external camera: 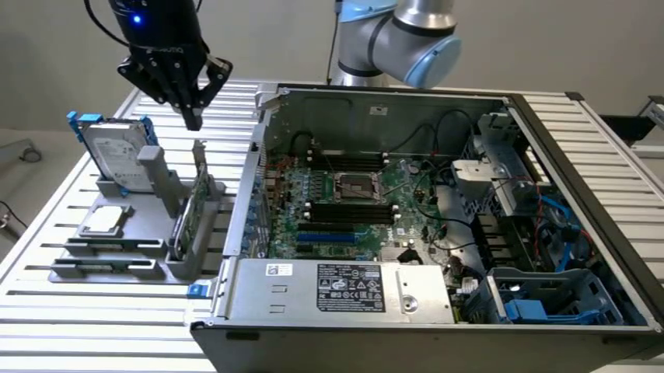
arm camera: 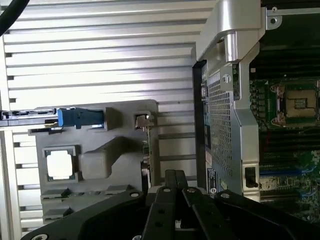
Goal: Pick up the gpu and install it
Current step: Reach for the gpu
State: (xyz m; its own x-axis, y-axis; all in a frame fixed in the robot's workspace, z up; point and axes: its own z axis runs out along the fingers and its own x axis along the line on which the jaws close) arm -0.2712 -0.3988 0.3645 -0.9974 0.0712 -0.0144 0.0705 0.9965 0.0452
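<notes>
The gpu (external camera: pixel 191 203) stands on edge in a slot of the grey holder (external camera: pixel 135 260), to the exterior view's left of the open computer case (external camera: pixel 311 291). In the wrist view the gpu (arm camera: pixel 146 150) shows edge-on as a thin strip with its silver bracket end. My gripper (external camera: pixel 193 120) hangs just above the card's far end, black fingers drawn together to a point with nothing between them. The fingertips (arm camera: pixel 172 181) sit close to the card's edge in the wrist view.
A silver hard drive with blue frame (external camera: pixel 112 148) and a square processor chip (external camera: pixel 105 220) share the holder. The case's motherboard (external camera: pixel 353 203) lies exposed, with a power supply box (external camera: pixel 337 289) at the near wall. The robot arm's base (external camera: pixel 400 39) stands behind the case.
</notes>
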